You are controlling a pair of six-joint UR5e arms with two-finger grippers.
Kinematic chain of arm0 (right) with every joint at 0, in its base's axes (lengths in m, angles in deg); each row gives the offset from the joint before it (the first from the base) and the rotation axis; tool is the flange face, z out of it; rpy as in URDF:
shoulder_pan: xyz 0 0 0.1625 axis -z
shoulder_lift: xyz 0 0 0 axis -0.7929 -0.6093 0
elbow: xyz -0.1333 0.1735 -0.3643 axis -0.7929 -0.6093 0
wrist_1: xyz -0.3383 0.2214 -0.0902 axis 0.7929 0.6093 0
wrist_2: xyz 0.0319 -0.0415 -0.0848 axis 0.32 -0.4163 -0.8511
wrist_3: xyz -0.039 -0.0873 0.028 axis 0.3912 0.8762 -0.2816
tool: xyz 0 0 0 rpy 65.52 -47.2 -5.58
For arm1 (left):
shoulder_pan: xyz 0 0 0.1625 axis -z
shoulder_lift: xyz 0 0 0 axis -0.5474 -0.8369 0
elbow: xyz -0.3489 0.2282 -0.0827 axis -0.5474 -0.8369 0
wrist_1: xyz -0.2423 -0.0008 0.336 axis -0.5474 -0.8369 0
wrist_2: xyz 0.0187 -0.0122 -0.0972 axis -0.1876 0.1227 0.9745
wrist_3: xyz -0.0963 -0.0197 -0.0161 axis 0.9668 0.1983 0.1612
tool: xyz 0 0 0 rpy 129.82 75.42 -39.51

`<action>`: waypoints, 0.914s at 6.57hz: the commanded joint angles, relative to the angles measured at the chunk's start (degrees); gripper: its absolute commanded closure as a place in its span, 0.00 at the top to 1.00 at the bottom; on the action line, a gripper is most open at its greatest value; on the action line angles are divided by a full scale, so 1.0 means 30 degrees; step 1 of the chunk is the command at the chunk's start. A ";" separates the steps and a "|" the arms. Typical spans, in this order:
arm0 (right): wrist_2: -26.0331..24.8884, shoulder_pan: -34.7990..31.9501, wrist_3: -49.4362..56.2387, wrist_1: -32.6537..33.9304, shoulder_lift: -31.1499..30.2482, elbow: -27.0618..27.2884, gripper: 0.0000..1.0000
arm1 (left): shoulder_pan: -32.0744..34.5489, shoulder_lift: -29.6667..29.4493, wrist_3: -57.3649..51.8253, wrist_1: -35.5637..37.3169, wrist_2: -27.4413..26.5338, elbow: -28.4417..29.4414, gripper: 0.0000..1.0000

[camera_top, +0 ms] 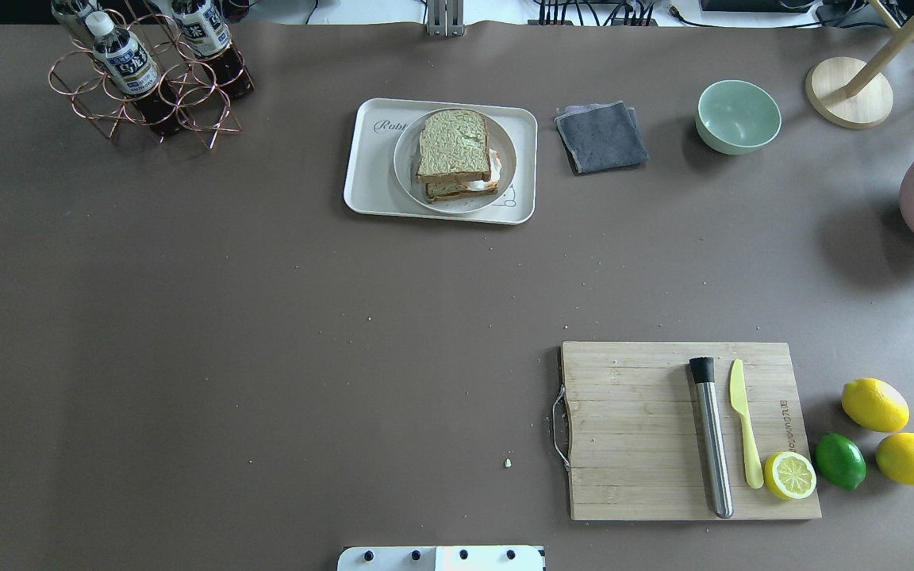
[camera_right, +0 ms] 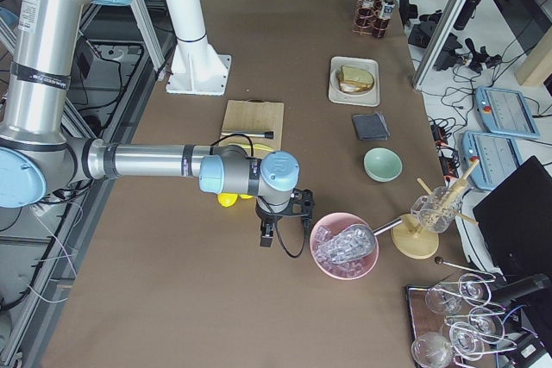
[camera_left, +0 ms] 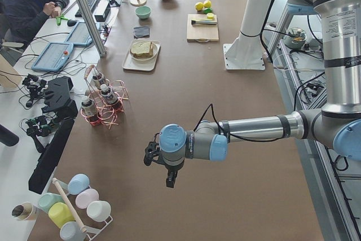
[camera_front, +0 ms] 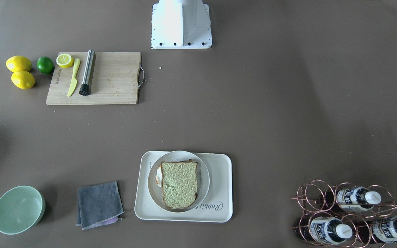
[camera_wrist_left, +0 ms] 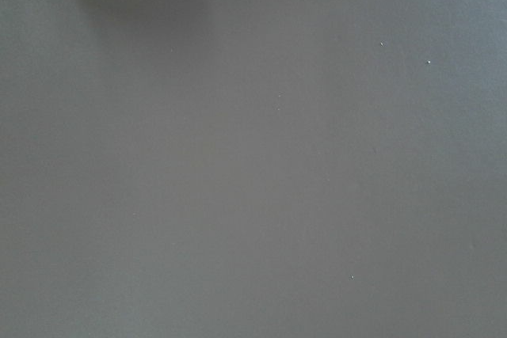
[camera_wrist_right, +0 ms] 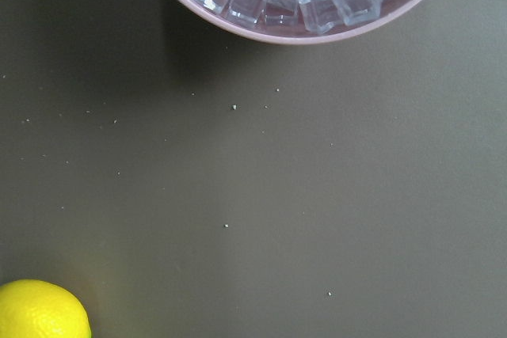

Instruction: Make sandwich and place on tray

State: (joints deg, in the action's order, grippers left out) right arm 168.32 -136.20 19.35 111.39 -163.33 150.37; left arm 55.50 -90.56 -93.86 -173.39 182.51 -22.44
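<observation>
Resting on a round plate inside the tray, the sandwich lies well away from both claws, far along the table from the left claw and from the right claw, so the task looks finished. Whether either claw is wide or narrow I cannot tell, since each shows only in a side view. The likeliest trouble is the right claw, which hangs just beside the pink ice bowl and near a lemon: a careless swing could tip the ice, and a nudge to the tray could slide the skewed top slice off.
</observation>
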 commanded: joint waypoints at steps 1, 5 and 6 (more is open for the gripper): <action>-0.0090 0.0111 -0.0049 0.0023 -0.0118 0.0560 1.00 | 0.0027 0.0544 0.0061 -0.0097 0.0596 0.0077 0.98; -0.0501 0.0111 -0.0108 0.0081 0.0405 0.1033 1.00 | 0.0056 0.0637 0.0062 -0.0069 0.1387 -0.0009 0.98; -0.0530 0.0111 -0.0108 0.0023 0.0437 0.1033 1.00 | 0.0027 0.0637 0.0032 -0.0040 0.1330 0.0367 0.98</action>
State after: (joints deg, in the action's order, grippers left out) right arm 166.82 -135.87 19.03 111.55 -162.32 153.42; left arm 55.63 -88.64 -93.68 -173.60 186.53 -22.06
